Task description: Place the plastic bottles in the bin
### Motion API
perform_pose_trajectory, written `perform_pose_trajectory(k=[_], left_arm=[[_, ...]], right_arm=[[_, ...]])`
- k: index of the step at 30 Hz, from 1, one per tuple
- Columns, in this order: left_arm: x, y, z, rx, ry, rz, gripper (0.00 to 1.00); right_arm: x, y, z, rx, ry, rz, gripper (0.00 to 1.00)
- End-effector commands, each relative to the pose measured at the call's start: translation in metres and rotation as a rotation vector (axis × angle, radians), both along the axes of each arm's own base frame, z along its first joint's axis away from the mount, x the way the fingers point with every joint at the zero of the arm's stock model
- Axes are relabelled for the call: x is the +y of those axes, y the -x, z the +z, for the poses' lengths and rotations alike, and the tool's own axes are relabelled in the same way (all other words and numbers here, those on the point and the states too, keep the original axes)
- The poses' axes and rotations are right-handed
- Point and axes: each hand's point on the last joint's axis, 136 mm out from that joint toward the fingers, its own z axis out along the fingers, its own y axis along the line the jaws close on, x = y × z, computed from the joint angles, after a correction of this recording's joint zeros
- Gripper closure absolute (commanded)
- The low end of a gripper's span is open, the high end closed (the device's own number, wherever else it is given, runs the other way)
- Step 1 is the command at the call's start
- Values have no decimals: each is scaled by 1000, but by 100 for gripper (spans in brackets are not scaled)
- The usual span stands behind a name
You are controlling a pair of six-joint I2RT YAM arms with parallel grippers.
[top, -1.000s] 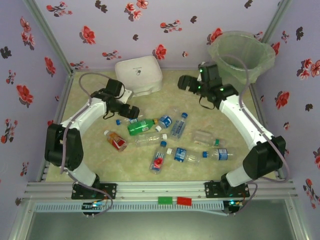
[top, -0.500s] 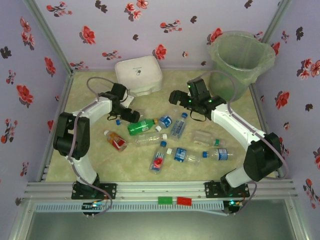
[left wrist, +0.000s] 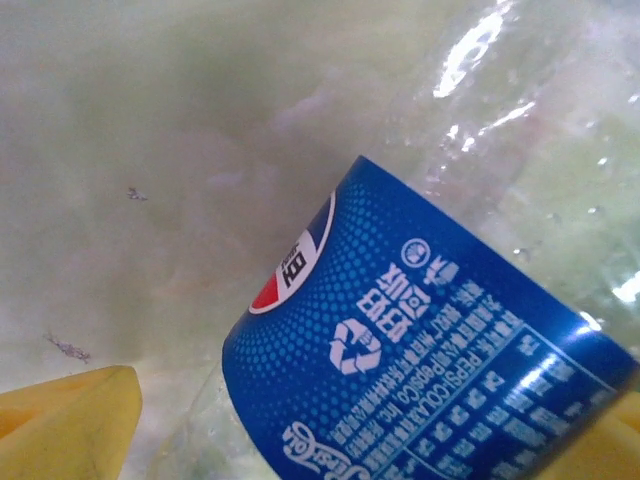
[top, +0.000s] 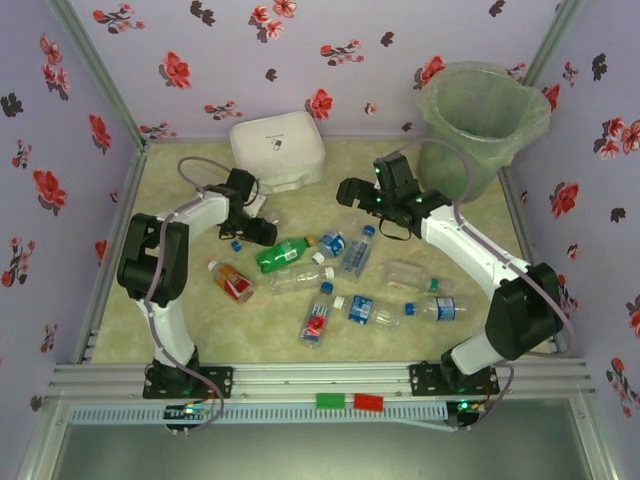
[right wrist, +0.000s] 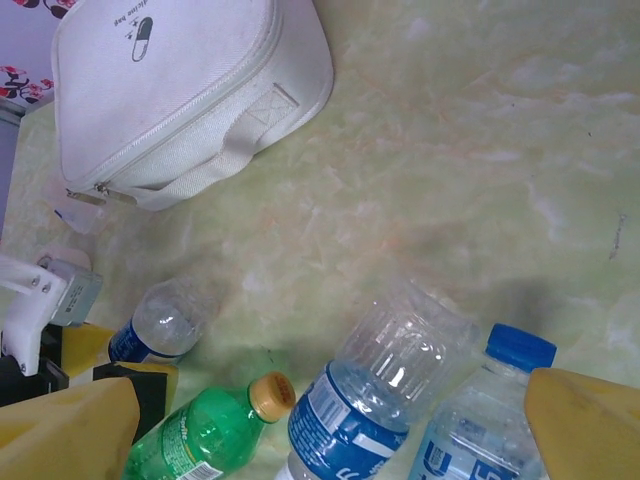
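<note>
The blue-labelled bottle lies directly under the left gripper, at about 10 o'clock on the desk. In the left wrist view its long axis slants from 7 toward 1 o'clock, across the line between the two yellow fingers, and the left arm is the nearer one. The left gripper stands wide open astride this bottle; contact with the label cannot be told. The right gripper is spread fully, holds nothing and hovers above the other plastic bottles, with the bin at 1 o'clock, well apart.
</note>
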Motion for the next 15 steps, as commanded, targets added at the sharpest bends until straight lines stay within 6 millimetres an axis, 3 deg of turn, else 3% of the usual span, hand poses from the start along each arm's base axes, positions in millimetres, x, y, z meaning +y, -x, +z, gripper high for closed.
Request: perform_pose_trajectory(k=[1,7,15], left_arm=[[8,-7,1,4,-23,60,5],[8,-5,-6,20,-24,65,10],[7,-5,1,5,-21,49,34]], right_arm=[[6,-7,10,-32,16,28,0],[9,-6,5,-34,-10,26,0],[14,-5,5,-21,-23,52,0]])
